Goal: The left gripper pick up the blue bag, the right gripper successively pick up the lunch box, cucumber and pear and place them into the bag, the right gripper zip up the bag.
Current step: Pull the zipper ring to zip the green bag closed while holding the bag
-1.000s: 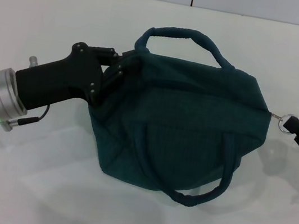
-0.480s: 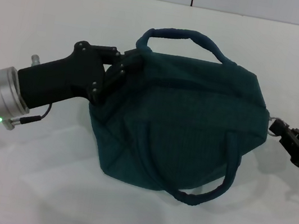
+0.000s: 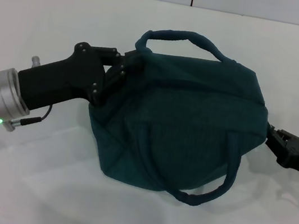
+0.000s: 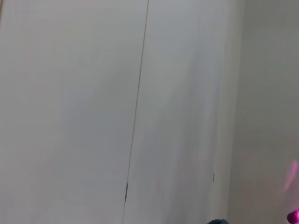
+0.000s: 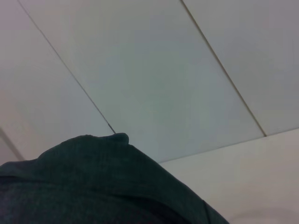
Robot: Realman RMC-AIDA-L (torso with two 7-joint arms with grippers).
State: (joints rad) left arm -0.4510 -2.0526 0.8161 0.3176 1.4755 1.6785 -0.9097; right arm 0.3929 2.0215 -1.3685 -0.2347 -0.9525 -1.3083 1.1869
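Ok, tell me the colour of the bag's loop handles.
Dark teal-blue, the same as the blue bag itself; the loop handles show best in the head view.

The blue bag (image 3: 179, 119) is sitting bulged on the white table (image 3: 24, 183), one handle arching over its top. The left gripper (image 3: 119, 70) is clamping the bag's left end. The right gripper (image 3: 273, 136) is touching the bag's right end.
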